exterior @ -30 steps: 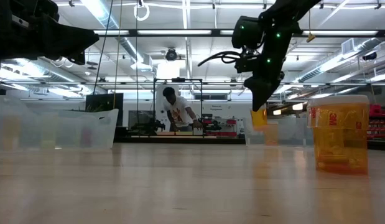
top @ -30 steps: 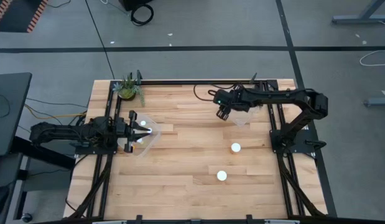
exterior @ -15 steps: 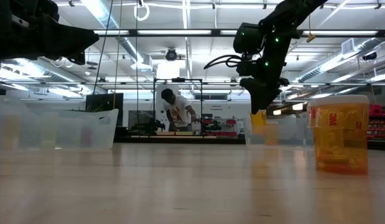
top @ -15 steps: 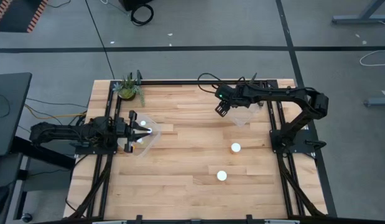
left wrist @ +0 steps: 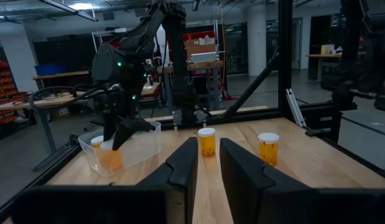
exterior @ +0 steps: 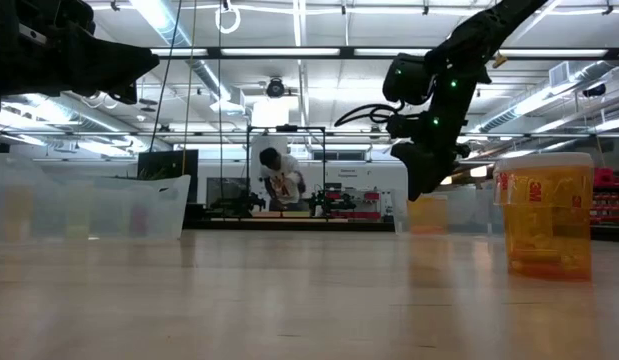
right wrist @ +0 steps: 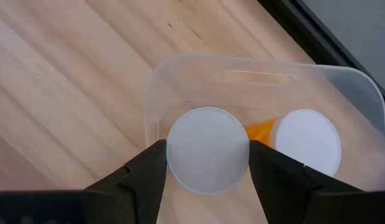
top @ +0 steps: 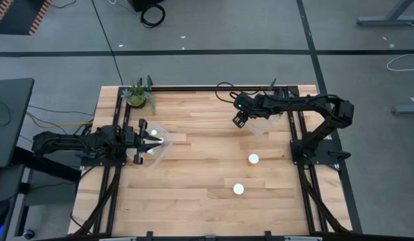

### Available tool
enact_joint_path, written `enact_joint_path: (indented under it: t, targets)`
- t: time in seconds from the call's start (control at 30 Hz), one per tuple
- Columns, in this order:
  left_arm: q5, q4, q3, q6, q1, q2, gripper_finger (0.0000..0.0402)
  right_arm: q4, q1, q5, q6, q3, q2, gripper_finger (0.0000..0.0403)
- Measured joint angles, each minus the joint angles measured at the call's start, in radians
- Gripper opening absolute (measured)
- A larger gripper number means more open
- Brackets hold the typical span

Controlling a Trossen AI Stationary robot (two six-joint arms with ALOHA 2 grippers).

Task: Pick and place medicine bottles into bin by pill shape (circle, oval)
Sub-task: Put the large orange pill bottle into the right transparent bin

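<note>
My right gripper (top: 240,120) is shut on a medicine bottle with a white cap (right wrist: 208,157), over the near end of a clear bin (right wrist: 180,68) at the table's far right. A second white-capped bottle (right wrist: 306,149) stands inside that bin. In the low view the gripper (exterior: 425,188) hangs low over the bin. My left gripper (top: 141,142) waits at the table's left over another clear bin (top: 156,155), its fingers (left wrist: 186,168) close together and empty. Two more bottles (top: 253,158) (top: 238,189) stand upright on the table. My right gripper pinches the bottle's round white cap (right wrist: 173,155) between its two fingers, one on each side. The fingers come from above, pointing down. The bottle hangs upright below them over the bin; I cannot tell whether its base touches the bin's floor.
A small potted plant (top: 138,95) stands at the far left corner. The two loose bottles also show in the left wrist view (left wrist: 206,142) (left wrist: 268,148); one stands close to the low camera (exterior: 546,215). Bare wood lies between the two bins.
My right gripper has gone down toward the right bin with the bottle, shifting a little toward the table's right edge. The bottle stays upright and now hangs lower, at the bin.
</note>
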Motion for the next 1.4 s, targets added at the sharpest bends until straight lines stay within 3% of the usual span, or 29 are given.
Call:
enact_joint_path:
  t: [0.3, 0.73, 0.87, 1.13, 1.23, 1.4]
  targets:
    - [0.0, 0.0, 0.0, 0.0, 0.0, 0.0, 0.0078, -0.032, -0.001, -0.008, -0.023, -0.002, 0.005, 0.0249]
    - [0.0, 0.0, 0.0, 0.0, 0.0, 0.0, 0.0074, -0.338, 0.065, -0.003, -0.01, 0.177, 0.004, 0.0272]
    - [0.0, 0.0, 0.0, -0.001, 0.0, 0.0, 0.0074, -0.4, 0.162, -0.015, 0.013, 0.226, 0.003, 0.0272]
    - [0.0, 0.0, 0.0, -0.001, 0.0, 0.0, 0.0082, -0.384, 0.467, -0.233, 0.017, 0.23, 0.003, 0.0268]
    - [0.0, 0.0, 0.0, -0.001, 0.0, 0.0, 0.0079, -0.384, 0.607, -0.227, 0.035, 0.23, 0.003, 0.0267]
    - [0.0, 0.0, 0.0, 0.0, 0.0, 0.0, 0.0076, -0.39, 0.781, -0.12, 0.128, 0.23, 0.008, 0.0267]
